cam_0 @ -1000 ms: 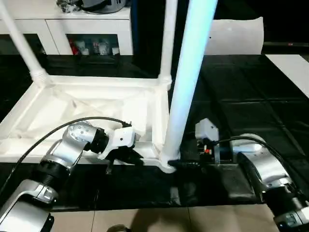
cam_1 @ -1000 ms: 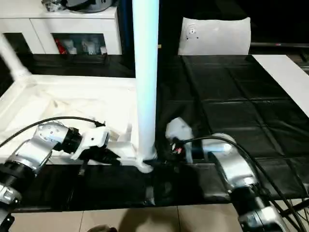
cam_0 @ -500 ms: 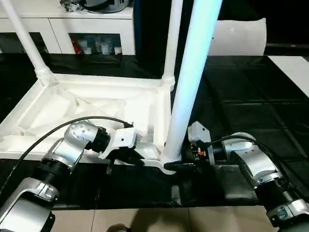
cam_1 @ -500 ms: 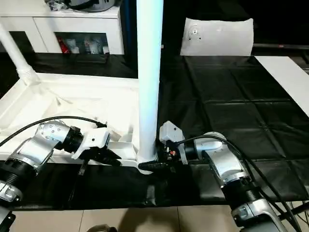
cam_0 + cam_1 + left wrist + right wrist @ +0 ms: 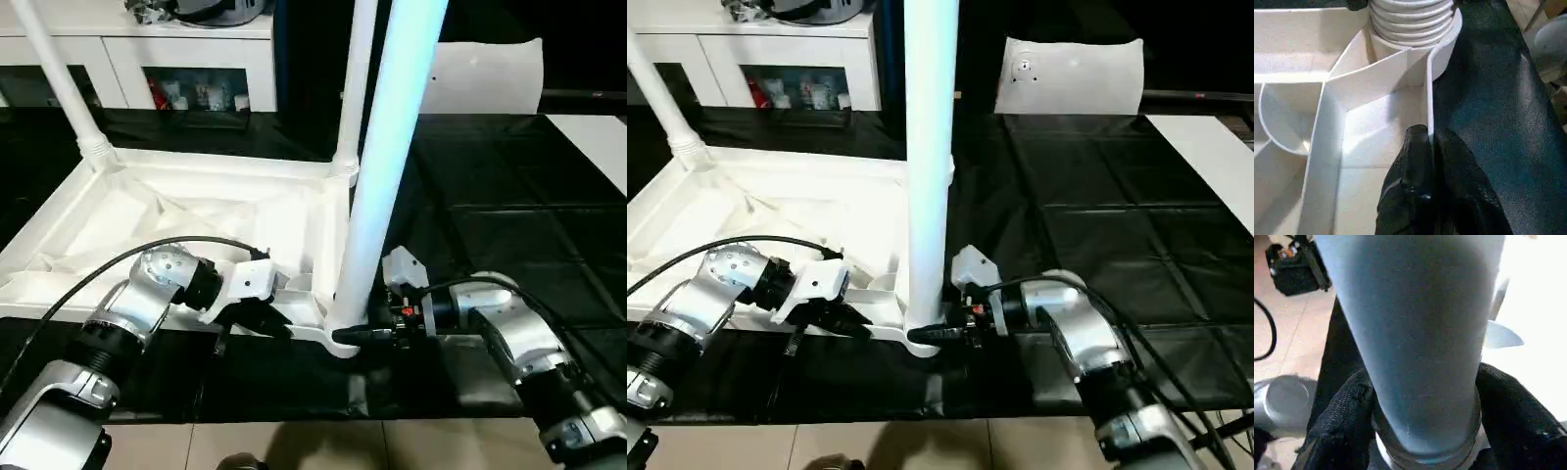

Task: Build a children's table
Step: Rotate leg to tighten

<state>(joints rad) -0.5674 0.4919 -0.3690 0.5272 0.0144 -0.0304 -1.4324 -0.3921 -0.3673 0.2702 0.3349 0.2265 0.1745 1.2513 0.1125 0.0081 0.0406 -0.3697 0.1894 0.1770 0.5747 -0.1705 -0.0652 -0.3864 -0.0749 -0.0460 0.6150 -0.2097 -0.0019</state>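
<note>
Looks like a home-style room: a white cabinet with open shelves of small items, tiled floor, black mat.

White cabinet seen at upper left, small items, possibly toys, on its shelf, flat white sheet upper right

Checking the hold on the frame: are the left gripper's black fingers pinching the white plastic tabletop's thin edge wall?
Yes, the left gripper has its black fingers closed on either side of the white plastic tabletop's edge wall.
</note>
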